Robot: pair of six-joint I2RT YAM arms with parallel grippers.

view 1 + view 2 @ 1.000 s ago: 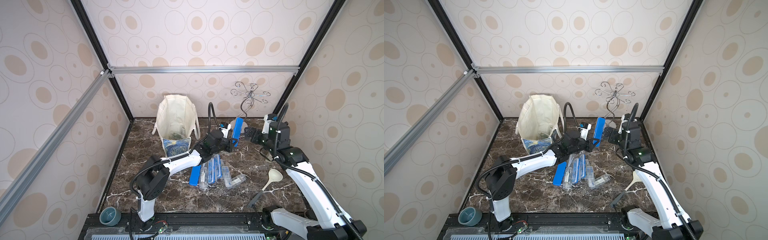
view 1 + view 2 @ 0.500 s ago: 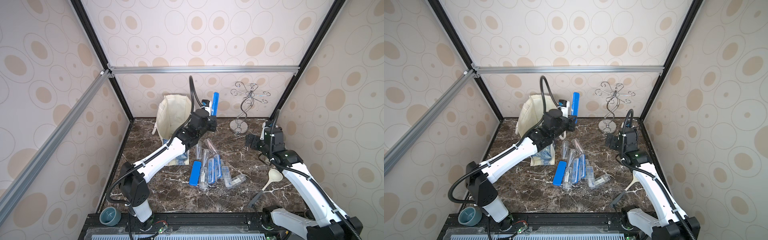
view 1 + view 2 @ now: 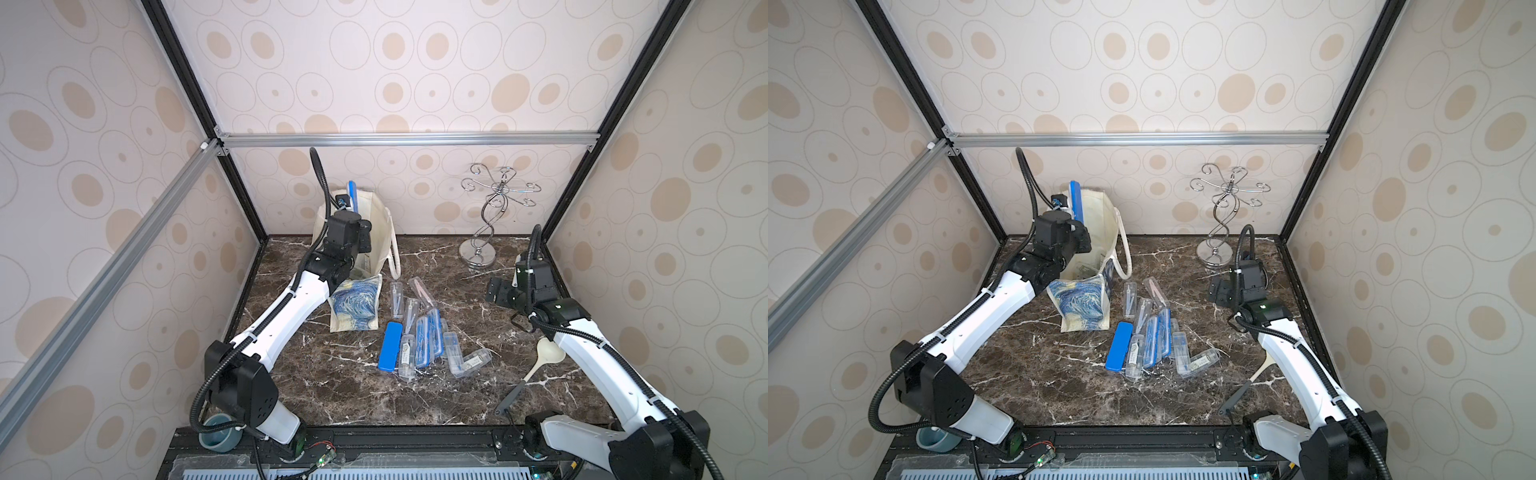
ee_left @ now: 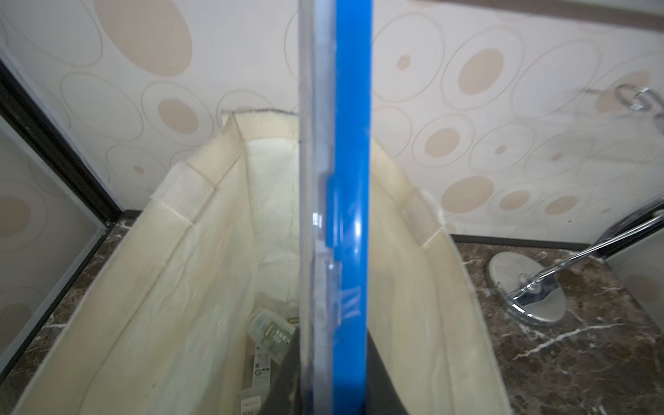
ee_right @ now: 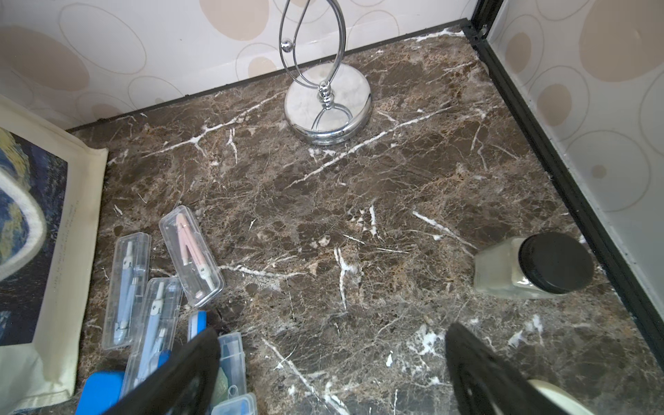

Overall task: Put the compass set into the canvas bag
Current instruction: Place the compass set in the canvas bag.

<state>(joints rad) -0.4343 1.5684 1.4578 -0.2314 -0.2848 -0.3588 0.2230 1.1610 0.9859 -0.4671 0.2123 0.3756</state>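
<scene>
Two dark fingers (image 4: pixel 287 373) of my left gripper (image 4: pixel 334 390) are clamped on one end of the compass set (image 4: pixel 350 172). It is a long flat case with a blue back and a clear lid, sticking out ahead of them above the open mouth of the canvas bag (image 4: pixel 187 187) and not yet inside. It looks like light, rigid plastic, smooth enough to slide in the grip, and I judge the lid could spring if squeezed hard. Pinching the flat faces near one end suits an end-first drop. The bag is soft: its cream walls lean inward and could fold if the case catches the rim. So I would go down through the middle of the mouth, where open room shows above a small packet (image 4: pixel 273 332) on the bottom. Beside the bag more cases (image 3: pixel 417 336) lie heaped on the marble table (image 3: pixel 332 386). Well apart from it, my right gripper (image 5: pixel 332 330) hangs spread wide, holding nothing.
</scene>
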